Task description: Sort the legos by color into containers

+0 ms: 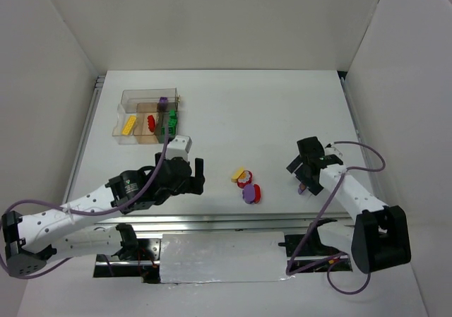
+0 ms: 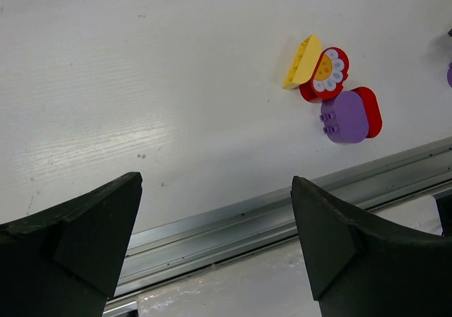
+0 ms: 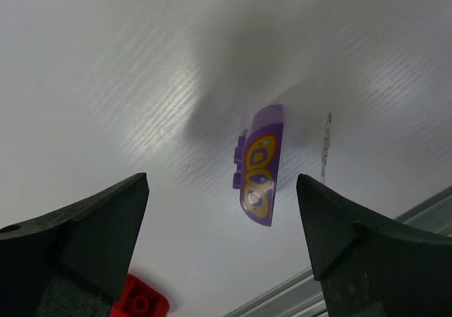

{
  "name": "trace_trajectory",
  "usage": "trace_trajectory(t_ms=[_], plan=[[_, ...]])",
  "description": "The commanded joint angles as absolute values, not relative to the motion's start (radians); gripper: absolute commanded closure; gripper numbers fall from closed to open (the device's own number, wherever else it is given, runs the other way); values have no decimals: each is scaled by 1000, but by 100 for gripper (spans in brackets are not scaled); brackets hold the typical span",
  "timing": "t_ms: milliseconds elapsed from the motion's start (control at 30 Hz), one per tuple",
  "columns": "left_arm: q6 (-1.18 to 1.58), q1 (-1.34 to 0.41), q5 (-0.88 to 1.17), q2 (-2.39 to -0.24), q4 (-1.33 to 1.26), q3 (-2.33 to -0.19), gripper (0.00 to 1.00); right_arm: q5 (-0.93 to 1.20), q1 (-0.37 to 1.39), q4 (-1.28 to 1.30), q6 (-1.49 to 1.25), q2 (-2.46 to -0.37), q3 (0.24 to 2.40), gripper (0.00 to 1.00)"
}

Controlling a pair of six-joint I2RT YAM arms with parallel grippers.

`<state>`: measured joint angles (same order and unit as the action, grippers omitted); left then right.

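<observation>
The clear box (image 1: 131, 95) stands at the back left and holds a yellow bar (image 1: 129, 125), a red piece (image 1: 150, 122), green bricks (image 1: 169, 123) and a purple brick (image 1: 163, 104). Near the table's front middle lie a yellow half disc (image 2: 301, 61), a red flower disc (image 2: 325, 73), a purple piece (image 2: 344, 116) and a red piece (image 2: 372, 109) under it. My left gripper (image 2: 215, 239) is open and empty, left of this cluster (image 1: 247, 186). My right gripper (image 3: 222, 239) is open, low over a purple curved piece (image 3: 260, 165) with a yellow pattern. A red brick (image 3: 141, 303) lies by its left finger.
A metal rail (image 1: 212, 222) runs along the table's front edge, just beyond both grippers. White walls close in the left, back and right sides. The box sits near the left edge rail (image 1: 92, 119).
</observation>
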<state>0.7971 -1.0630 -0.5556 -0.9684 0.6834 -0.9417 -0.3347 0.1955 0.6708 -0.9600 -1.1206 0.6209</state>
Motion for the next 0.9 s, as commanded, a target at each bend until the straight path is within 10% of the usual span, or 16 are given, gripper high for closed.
trace_trajectory(t_ms=[0,233,367,867], plan=[[743,-1068,-561,-953,635,-933,0,-275,155,615,-950,-1195,607,9],[695,-1059,-584,-1022,598,-940,0,-229,146,583,-919,-1265,620,42],[692,-1032,-548,-1046,552,-927,1,-203,146,572,-888,-1301,636,100],[842,-951,-249,-933,273,-908,1,130,662,318,-430,-873,664,100]])
